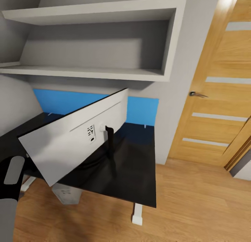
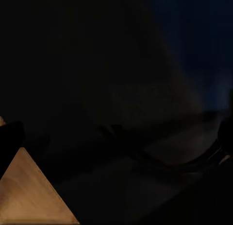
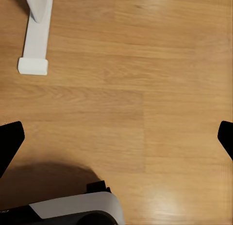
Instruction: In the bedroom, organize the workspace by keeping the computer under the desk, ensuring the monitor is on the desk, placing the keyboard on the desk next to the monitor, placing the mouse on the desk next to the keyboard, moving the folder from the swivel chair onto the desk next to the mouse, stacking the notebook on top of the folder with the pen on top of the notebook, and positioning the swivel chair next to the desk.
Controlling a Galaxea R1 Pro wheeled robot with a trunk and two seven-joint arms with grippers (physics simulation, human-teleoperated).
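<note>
The monitor (image 1: 75,144) is seen tilted on the desk (image 1: 139,172), white back outward; the right gripper (image 3: 116,137) is spread wide, empty, over floor; the left gripper's state cannot be told, perhaps beneath the desk; the monitor should be righted gently.

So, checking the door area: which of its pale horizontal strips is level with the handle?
The second strip from the top on the oak door; the handle sits just below its left end.
</note>
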